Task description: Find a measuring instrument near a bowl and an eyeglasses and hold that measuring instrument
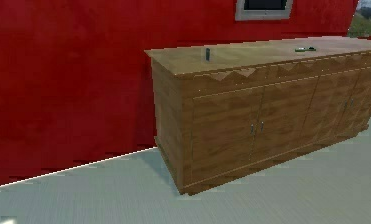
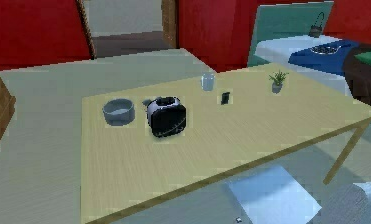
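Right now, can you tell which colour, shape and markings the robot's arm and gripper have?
No, I cannot tell the colour, shape or markings of the arm or the gripper here. The arm side view holds a pale wooden table with a grey bowl and a dark rounded object.

Wooden cabinet point(image 1: 263, 115) blocks the forward view's right, open floor point(image 1: 93, 192) to its left, desk point(image 2: 193, 165) bare along its near half, bowl point(image 2: 117, 110), dark appliance point(image 2: 166, 117), glass point(image 2: 208, 81) and potted plant point(image 2: 278, 80) standing apart across the far half, gaps between.
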